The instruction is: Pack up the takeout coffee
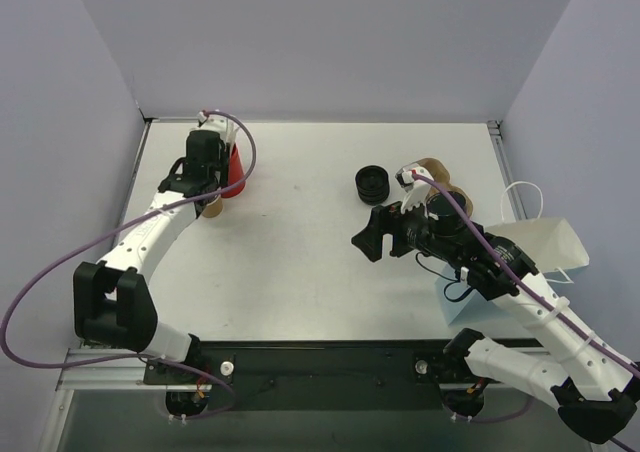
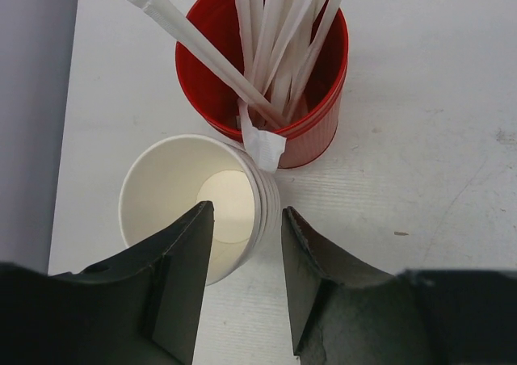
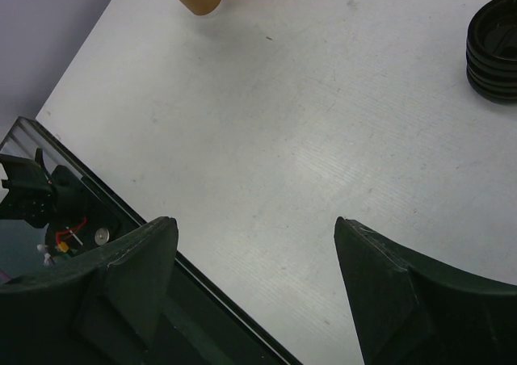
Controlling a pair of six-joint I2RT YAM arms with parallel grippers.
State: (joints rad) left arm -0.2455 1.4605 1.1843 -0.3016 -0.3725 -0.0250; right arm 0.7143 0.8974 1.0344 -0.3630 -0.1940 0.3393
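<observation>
From above, take the red cup [image 1: 234,172] at the far left of the table [image 1: 300,272] as your marker. Your left gripper [image 1: 212,194] sits right against its near side, over a stack of paper cups [image 1: 212,208] that stands just beside the red cup. Well to the right of the red cup is a stack of black lids [image 1: 373,184]. Your right gripper [image 1: 375,234] hangs over bare table just nearer to you than those lids. A cardboard cup carrier shows only as a tan-brown curve behind your right wrist, far right of the red cup. The arm hides most of it. Farther right still, a white bag [image 1: 545,244] lies on its side. Your left wrist camera shows the red cup full of wrapped straws [image 2: 266,42], with the cup stack touching its near-left side. Your left fingers [image 2: 182,268] are half spread across the stack's right wall, one inside the top cup and one outside. A gap still shows on the inner side, so nothing is pinched. Your right wrist camera shows that gripper's fingers [image 3: 129,260] spread wide with only bare table between them. The red cup and paper cups are at the top edge, and the lids are far to their right.
</observation>
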